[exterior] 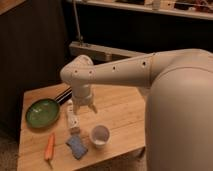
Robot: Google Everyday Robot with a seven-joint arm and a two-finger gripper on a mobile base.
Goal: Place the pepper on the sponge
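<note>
The pepper [50, 146] is a slim orange piece lying near the table's front left edge, roughly upright in the picture. Just right of it lies the small blue sponge [77, 146], apart from the pepper. My gripper [84, 107] hangs from the white arm over the middle of the wooden table [117, 112], well behind and to the right of both the pepper and the sponge. Nothing shows in it.
A round green pan [42, 112] sits at the table's left, with its dark handle reaching back and to the right. A white rectangular block [73, 120] lies below the gripper. A white cup [100, 135] stands right of the sponge. My arm's large body fills the right side.
</note>
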